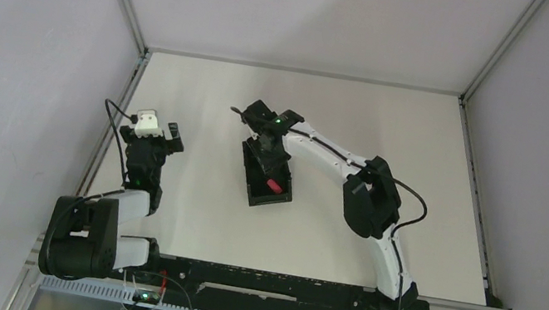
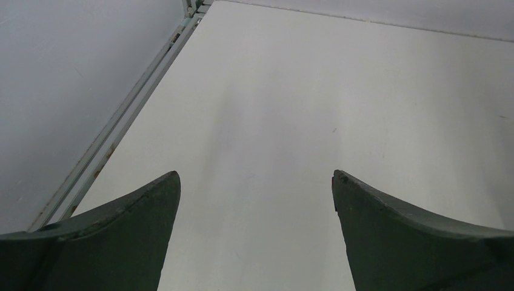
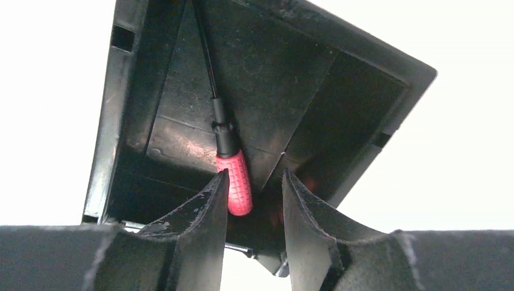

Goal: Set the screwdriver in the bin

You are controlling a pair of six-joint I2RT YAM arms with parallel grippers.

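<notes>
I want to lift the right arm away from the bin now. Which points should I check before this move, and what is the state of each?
1. The screwdriver lies on the floor of the bin: ok.
2. The whole shaft is inside the bin walls: cannot tell, the tip runs out of the wrist view.
3. The right gripper does not clamp the handle, and a gap shows between its jaws: ok.
4. The red handle is free of the fingers: cannot tell, it lies close against one finger and may touch it.
5. The left gripper is open, empty and far from the bin: ok.
</notes>
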